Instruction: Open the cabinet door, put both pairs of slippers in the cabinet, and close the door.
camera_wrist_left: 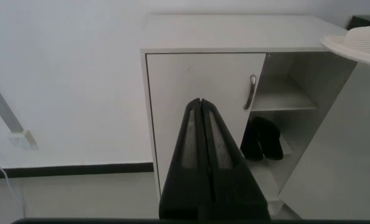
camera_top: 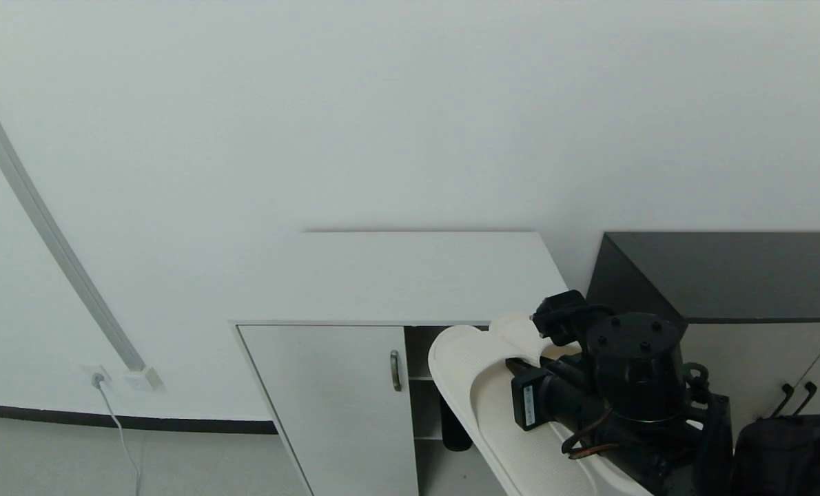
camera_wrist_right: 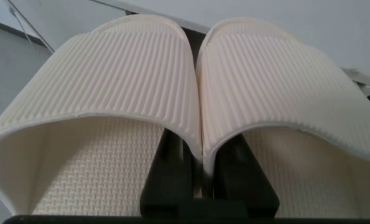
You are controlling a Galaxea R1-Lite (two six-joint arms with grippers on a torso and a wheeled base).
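My right pincer (camera_wrist_right: pixel 200 167) is clamped on a pair of cream slippers (camera_wrist_right: pixel 129 68), gripping the two inner edges where they meet, so the pair sits side by side, toes pointing away from the wrist. From the head view, the cream slippers (camera_top: pixel 493 406) are held in the air in front of the open right half of the white cabinet (camera_top: pixel 396 275), not yet inside it. The cabinet's left door (camera_top: pixel 327 406) is shut, its metal handle (camera_top: pixel 395 370) at the edge next to the opening. Inside the open compartment, a pair of black slippers (camera_wrist_left: pixel 263 138) stands on a shelf below the top one. My left pincer (camera_wrist_left: pixel 201 109) is pressed together, holding nothing, and points at the shut left door from well apart. A dark cabinet (camera_top: pixel 727 275) stands just beside the white one on my right. A wall socket with a cable (camera_top: pixel 98 377) sits low on the wall to my left.
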